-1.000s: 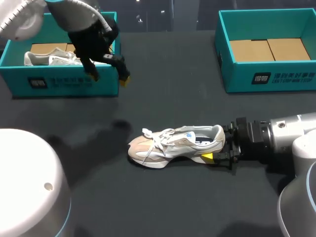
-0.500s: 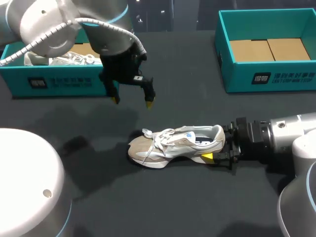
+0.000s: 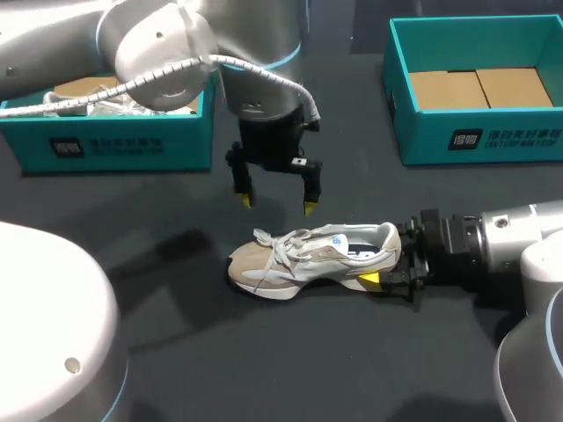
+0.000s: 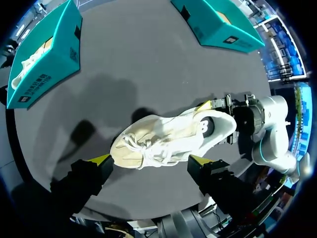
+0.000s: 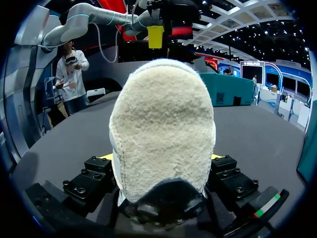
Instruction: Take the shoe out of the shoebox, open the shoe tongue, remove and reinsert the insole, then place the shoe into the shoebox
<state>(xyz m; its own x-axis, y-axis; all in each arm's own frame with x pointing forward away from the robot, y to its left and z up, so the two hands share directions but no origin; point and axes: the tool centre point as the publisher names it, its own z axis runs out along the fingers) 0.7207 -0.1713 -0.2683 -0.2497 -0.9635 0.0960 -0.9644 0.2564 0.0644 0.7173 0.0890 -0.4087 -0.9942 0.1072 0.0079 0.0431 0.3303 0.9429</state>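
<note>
The right end effector [image 3: 391, 264] grips the firmer heel [image 3: 390, 239] of the light, soft-looking beige-and-white sneaker [image 3: 308, 257], so the open left end effector [image 3: 275, 200] should pinch its floppy tongue [image 3: 329, 241].

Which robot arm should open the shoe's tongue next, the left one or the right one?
Left, probably. The left gripper hangs open above the shoe, free to come down on the tongue. The right gripper is shut on the shoe's heel end, so it is busy steadying it.
</note>
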